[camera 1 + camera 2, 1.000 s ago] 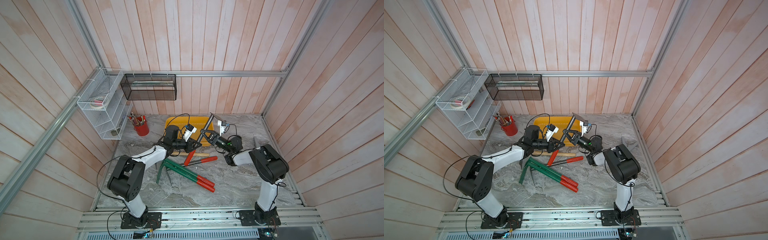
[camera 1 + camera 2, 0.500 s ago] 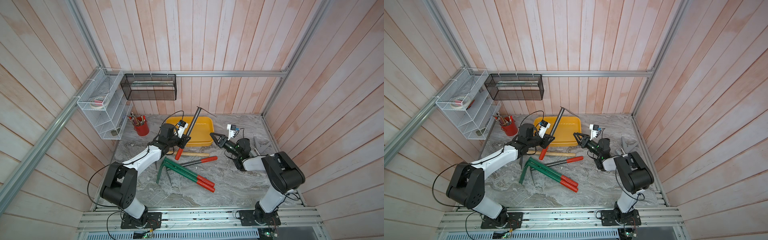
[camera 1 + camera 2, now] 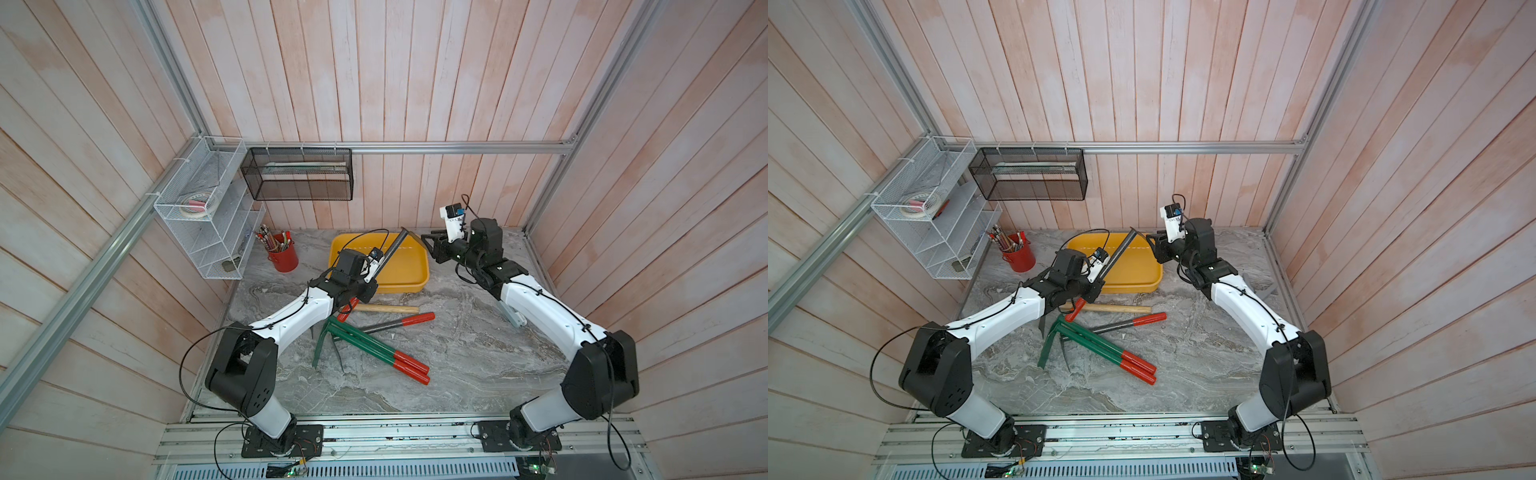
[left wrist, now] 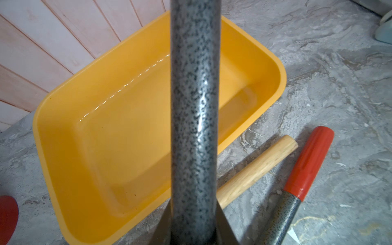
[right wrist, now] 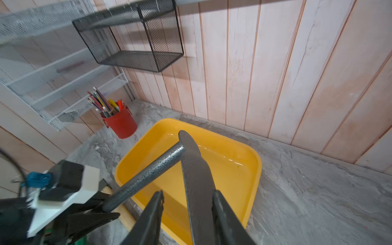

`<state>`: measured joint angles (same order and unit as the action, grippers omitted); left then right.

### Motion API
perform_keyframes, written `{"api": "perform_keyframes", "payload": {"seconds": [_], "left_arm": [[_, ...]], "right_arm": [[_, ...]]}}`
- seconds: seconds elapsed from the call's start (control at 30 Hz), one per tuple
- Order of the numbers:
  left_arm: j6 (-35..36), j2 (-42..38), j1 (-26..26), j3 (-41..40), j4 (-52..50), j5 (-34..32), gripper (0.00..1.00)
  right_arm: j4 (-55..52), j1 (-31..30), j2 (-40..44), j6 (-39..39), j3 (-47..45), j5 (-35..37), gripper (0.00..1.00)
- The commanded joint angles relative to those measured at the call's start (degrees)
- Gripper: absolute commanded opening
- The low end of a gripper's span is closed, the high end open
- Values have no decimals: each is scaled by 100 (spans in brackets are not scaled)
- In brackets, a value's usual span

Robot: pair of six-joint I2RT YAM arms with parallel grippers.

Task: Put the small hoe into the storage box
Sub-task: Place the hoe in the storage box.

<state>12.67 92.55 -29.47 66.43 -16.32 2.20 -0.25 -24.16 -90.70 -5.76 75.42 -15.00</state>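
Here, one small hoe (image 3: 392, 249), a speckled grey tubular metal shaft with a flat dark blade and a red grip, is held aslant over the one storage box (image 3: 407, 286), a shallow glossy yellow plastic tub with rounded corners. Its blade hangs above the tub and its grip end sits low outside the near wall. The left gripper (image 3: 372, 275) is clamped tight on the shaft. The right gripper (image 5: 187, 192) has its two jaws parted, straddling the blade, with a gap showing on one side. Four further tools lie on the veined marble tabletop (image 3: 457, 353): one wooden handle (image 3: 390, 308), one grey shaft (image 3: 380, 327) with a red grip, and two green shafts (image 3: 365, 345) with red grips.
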Motion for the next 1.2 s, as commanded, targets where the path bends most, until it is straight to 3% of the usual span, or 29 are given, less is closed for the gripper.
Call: {"api": "perform_keyframes", "payload": {"seconds": [0.0,0.2,0.4,0.5,0.6,0.67,0.7,0.77,0.83,1.03,1.17], "left_arm": [[118,-237,-31,288,140,-181,0],[166,-413,-101,291,-7,-220,0],[162,-483,-125,204,15,-220,0],[176,-486,-144,206,26,-202,0],[186,-501,-146,180,57,-219,0],[165,-553,-146,119,130,-271,0],[153,-597,-146,81,190,-289,8],[99,-695,-146,-9,328,-378,38],[50,-852,-145,-115,518,-499,59],[-156,-1375,-68,-440,1130,-713,93],[-458,-1674,139,-601,1381,-478,100]], "right_arm": [[-1058,-36,-398,523,399,354,42],[-1287,-88,-713,673,844,733,42],[-1356,-227,-865,703,853,807,33],[-1355,-263,-931,681,869,782,22],[-1309,-282,-984,592,943,765,2],[-1233,-282,-1018,457,988,747,0],[-1197,-282,-1043,395,1016,745,0],[-1078,-275,-1103,174,1071,772,0],[-897,-248,-1235,-148,1165,836,0],[-787,-212,-2018,-889,1946,1065,0],[-940,-220,-2672,-979,2629,1318,0]]}}
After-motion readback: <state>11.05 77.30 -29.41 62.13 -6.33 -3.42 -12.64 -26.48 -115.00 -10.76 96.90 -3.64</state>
